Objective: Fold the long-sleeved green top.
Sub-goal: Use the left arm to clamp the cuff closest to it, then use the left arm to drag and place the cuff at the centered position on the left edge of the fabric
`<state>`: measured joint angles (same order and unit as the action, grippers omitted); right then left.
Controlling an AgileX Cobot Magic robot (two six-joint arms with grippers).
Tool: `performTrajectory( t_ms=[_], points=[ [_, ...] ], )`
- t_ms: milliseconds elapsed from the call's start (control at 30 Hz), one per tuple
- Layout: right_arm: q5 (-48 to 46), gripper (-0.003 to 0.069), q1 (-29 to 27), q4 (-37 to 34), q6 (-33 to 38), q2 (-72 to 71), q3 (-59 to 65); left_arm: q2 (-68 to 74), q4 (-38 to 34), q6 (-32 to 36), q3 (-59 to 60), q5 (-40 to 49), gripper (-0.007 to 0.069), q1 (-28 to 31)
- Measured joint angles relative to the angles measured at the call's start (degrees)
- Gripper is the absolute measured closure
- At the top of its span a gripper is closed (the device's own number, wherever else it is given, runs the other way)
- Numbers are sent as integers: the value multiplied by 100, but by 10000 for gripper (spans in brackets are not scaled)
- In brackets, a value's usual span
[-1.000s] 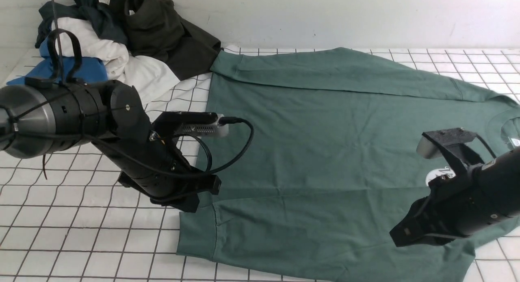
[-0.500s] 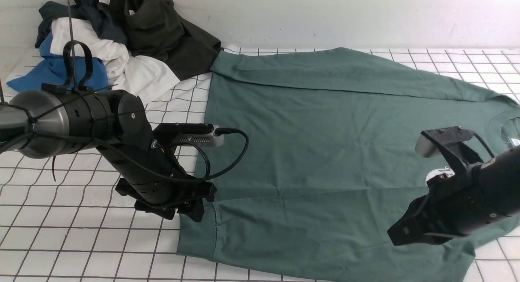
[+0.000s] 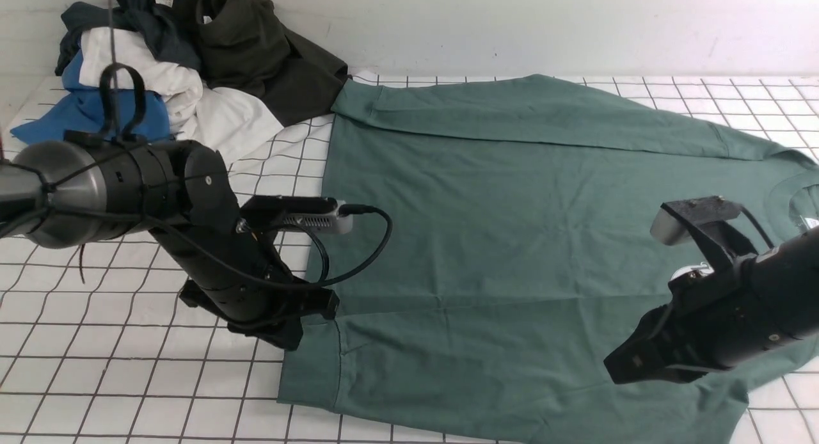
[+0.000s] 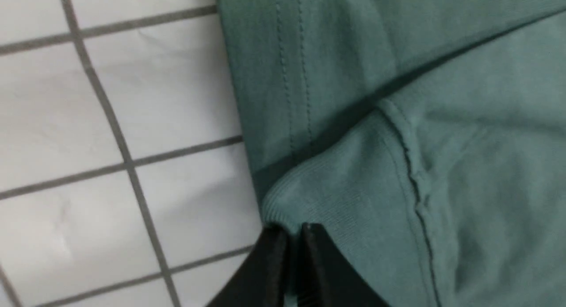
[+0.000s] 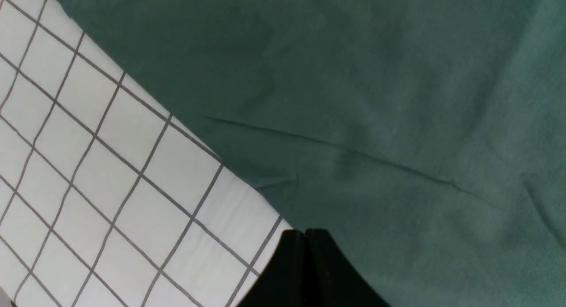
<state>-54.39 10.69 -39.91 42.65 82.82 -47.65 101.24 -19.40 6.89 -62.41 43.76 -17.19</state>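
we see the top [image 3: 512, 239] flat, muted green; left gripper [image 4: 292, 231] pinches its ribbed cuff [image 4: 336, 196], right gripper [image 5: 305, 234] pressed together.

Chest logo [image 3: 690, 273] mostly behind right arm [image 3: 764, 297]

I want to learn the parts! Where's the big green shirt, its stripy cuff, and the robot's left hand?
Large sea-green cotton top [image 3: 486, 239]: front view, middle of the body.
Ribbed green cuff [image 4: 336, 201]: left wrist view, ribbed band.
Black left hand [image 4: 294, 231]: left wrist view, bottom middle.
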Motion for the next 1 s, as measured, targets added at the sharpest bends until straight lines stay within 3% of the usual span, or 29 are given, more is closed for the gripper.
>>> performTrajectory(
  t_ms=[333,500,633,833,900,1000],
  points=[
    [54,669,0,-43,208,0,0,-810,-11,1096,-956,-478,622,-10],
    [54,669,0,-43,234,0,0,-41,-29,1356,-2136,-1090,622,50],
    [49,669,0,-43,246,0,0,1123,90,1441,-3250,-1050,622,88],
    [49,669,0,30,251,0,0,2592,271,875,-4904,-161,604,320],
    [92,669,0,65,251,0,0,2874,300,671,-5346,295,564,413],
    [130,669,0,199,251,0,0,3016,430,510,-5875,1247,443,527]
  ],
)
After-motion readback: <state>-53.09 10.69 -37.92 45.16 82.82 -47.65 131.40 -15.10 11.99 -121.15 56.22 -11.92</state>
